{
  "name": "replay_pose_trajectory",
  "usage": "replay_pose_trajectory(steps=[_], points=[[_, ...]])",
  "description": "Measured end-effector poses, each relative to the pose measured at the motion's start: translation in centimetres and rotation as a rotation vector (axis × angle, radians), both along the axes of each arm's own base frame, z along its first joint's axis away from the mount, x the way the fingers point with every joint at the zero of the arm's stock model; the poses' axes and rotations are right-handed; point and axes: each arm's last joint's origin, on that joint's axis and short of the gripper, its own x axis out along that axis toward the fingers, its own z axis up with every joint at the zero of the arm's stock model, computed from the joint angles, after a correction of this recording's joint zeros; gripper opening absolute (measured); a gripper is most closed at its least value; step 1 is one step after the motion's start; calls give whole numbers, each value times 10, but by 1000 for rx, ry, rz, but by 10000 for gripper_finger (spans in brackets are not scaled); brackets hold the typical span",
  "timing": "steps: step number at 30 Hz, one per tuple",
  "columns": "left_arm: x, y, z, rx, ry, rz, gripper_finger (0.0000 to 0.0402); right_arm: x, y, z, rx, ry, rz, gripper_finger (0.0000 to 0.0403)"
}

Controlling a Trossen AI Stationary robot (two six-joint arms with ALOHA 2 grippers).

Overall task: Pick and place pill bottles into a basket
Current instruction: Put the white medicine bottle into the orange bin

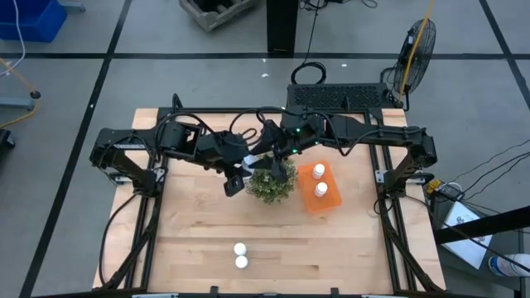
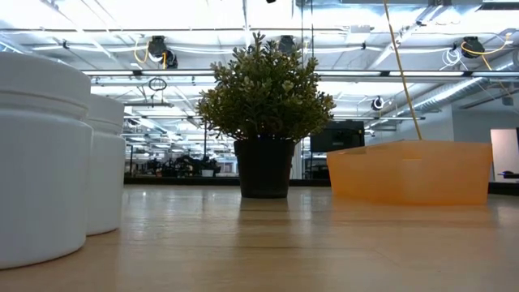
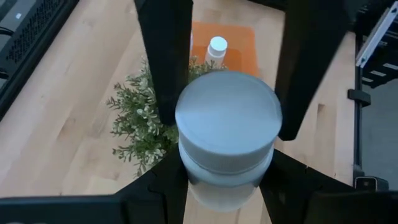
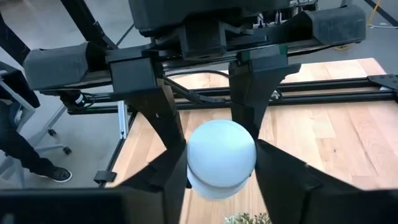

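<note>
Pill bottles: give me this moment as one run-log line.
left gripper: shut on bottle | right gripper: shut on bottle | basket: two bottles | table: two bottles | plant

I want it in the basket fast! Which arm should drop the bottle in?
Right, probably. The left claw and right claw both seem to grip the bottle, and the basket sits on the right arm's side.

Two dark, boxy arms [image 1: 199,145] with black cables; small green lights, perhaps, near one wrist.
</note>
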Motion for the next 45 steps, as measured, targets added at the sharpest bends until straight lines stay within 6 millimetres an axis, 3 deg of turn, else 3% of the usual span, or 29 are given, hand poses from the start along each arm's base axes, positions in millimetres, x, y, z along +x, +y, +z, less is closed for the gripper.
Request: replay_pose_trajectory(steps=[5,9,16,19,22,34,45], points=[[1,1,0,6,-3,-15,207,-4,0,1,-8,20,3,137],[-4,2,1,44,21,-53,260,-24,1,5,-14,107,-15,137],[-9,3,3,77,20,-35,320,-81,6,30,-151,187,-170,137],[-9,2,3,76,20,-38,334,-105,17,29,-206,241,-233,137],[-9,-3,2,77,24,-57,338,-123,29,14,-229,279,-284,137],[-10,-15,3,58,15,-45,315,-177,63,-80,-122,252,-431,137],[-11,-17,3,35,12,-30,287,-200,88,-158,-29,312,-433,137]])
